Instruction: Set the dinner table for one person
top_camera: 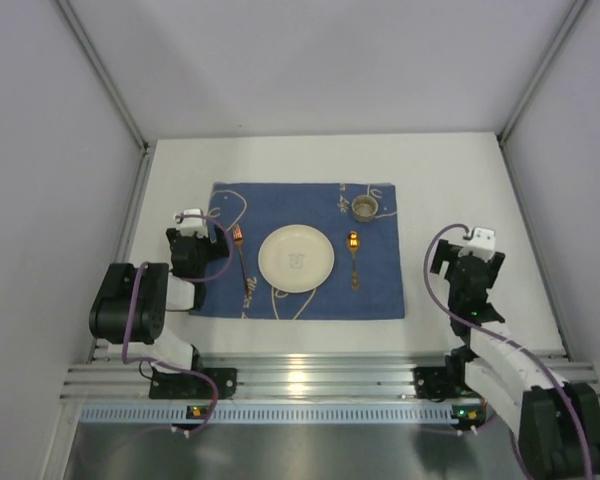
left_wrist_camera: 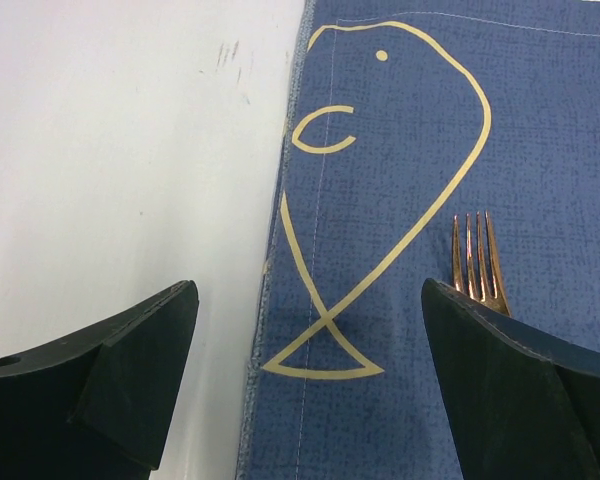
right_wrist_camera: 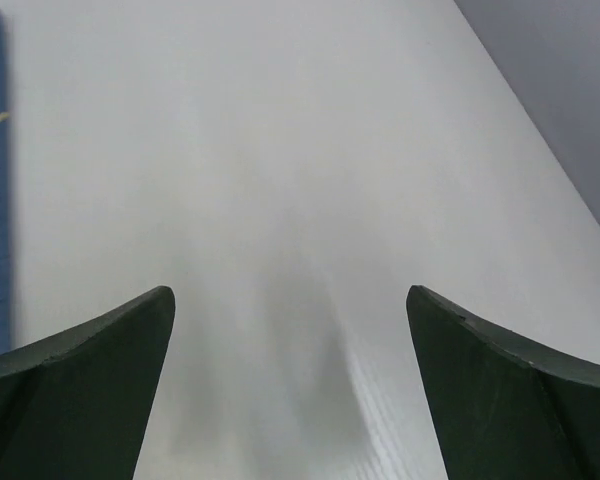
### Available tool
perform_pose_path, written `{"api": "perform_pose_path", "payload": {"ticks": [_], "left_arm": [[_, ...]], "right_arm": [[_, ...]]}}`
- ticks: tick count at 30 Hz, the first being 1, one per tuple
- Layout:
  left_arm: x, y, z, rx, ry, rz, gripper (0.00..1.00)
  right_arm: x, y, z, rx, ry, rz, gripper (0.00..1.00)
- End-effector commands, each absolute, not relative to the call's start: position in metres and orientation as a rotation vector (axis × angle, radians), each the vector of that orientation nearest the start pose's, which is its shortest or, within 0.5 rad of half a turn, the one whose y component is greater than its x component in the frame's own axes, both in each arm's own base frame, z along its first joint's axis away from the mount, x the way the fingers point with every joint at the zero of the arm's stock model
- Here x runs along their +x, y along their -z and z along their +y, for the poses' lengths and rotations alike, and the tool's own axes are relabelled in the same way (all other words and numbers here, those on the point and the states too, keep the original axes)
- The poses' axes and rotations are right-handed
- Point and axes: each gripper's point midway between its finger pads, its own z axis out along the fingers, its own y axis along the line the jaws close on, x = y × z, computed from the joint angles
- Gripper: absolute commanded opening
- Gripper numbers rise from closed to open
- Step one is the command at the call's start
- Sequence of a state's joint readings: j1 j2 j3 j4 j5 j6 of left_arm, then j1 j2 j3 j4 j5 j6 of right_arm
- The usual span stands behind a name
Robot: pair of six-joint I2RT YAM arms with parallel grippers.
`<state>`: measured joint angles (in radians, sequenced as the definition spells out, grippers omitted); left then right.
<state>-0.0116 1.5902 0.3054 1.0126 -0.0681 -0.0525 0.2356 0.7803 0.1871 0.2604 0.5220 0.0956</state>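
We see the white surface (top_camera: 450,180) filling the space between the grey walls, with its ribbed aluminium rail (top_camera: 310,385) along the near edge where both arms are bolted. A blue cloth (top_camera: 280,205) lies about midway between the near and far edges, a little closer to the left edge than to the right. A pale plate (top_camera: 296,258) sits at the middle of the cloth. A copper-coloured fork (top_camera: 242,262) lies just beside the plate on the side toward the left edge, its tines pointing to the far edge. A spoon (top_camera: 353,255) lies on the side toward the right edge, and a small round cup (top_camera: 365,207) stands beyond the spoon, toward the far edge.

The left jaws are spread wide and hold nothing. They hang over the cloth's left border, one over bare surface and the other over the fork, with a yellow fish drawing (left_wrist_camera: 385,180) between them. The right jaws are also spread wide and empty, over bare surface between the cloth and the right edge.
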Motion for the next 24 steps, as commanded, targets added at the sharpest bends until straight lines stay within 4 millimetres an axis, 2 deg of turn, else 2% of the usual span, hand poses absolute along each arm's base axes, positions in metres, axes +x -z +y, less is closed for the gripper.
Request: {"api": "perform_pose_path", "payload": {"ticks": [1, 3, 4, 6, 7, 8, 9, 10, 11, 12, 13, 14, 17, 24], "left_arm": [[0.393, -0.082, 0.003, -0.074, -0.011, 1.728, 0.99], [0.393, -0.082, 0.004, -0.078, -0.012, 1.728, 0.98], [0.393, -0.081, 0.004, -0.076, -0.013, 1.731, 0.99], [0.393, -0.082, 0.004, -0.078, -0.012, 1.728, 0.98], [0.393, -0.081, 0.004, -0.076, -0.011, 1.731, 0.98], [0.393, -0.083, 0.004, -0.078, -0.012, 1.727, 0.99], [0.393, -0.083, 0.004, -0.076, -0.013, 1.725, 0.99], [0.393, -0.082, 0.004, -0.077, -0.011, 1.73, 0.98], [0.393, -0.082, 0.004, -0.078, -0.012, 1.73, 0.99], [0.392, -0.082, 0.004, -0.078, -0.009, 1.73, 0.98], [0.393, -0.082, 0.004, -0.076, -0.013, 1.728, 0.98], [0.393, -0.082, 0.004, -0.078, -0.012, 1.728, 0.99], [0.393, -0.082, 0.004, -0.078, -0.012, 1.73, 0.98], [0.393, -0.082, 0.004, -0.077, -0.011, 1.728, 0.98]], "right_arm": [[0.317, -0.129, -0.023, 0.163, 0.139, 1.657, 1.0], [0.33, -0.142, -0.032, 0.184, 0.157, 1.572, 1.0], [0.335, -0.145, -0.03, 0.239, 0.079, 1.534, 1.0], [0.36, -0.14, -0.023, 0.146, 0.028, 1.567, 1.0], [0.369, -0.149, -0.02, 0.086, 0.039, 1.549, 1.0], [0.376, -0.121, -0.012, 0.036, -0.003, 1.62, 1.0], [0.381, -0.134, -0.006, -0.004, -0.02, 1.527, 1.0], [0.377, -0.102, -0.005, -0.009, -0.029, 1.655, 0.99], [0.377, -0.107, -0.005, -0.001, -0.02, 1.657, 1.0], [0.378, -0.121, 0.0, -0.031, -0.043, 1.578, 1.0], [0.376, -0.116, 0.003, -0.096, -0.029, 1.603, 1.0], [0.374, -0.12, 0.012, -0.136, -0.052, 1.579, 1.0], [0.372, -0.123, 0.018, -0.179, -0.057, 1.561, 1.0], [0.375, -0.123, 0.017, -0.173, -0.058, 1.565, 1.0]]}}
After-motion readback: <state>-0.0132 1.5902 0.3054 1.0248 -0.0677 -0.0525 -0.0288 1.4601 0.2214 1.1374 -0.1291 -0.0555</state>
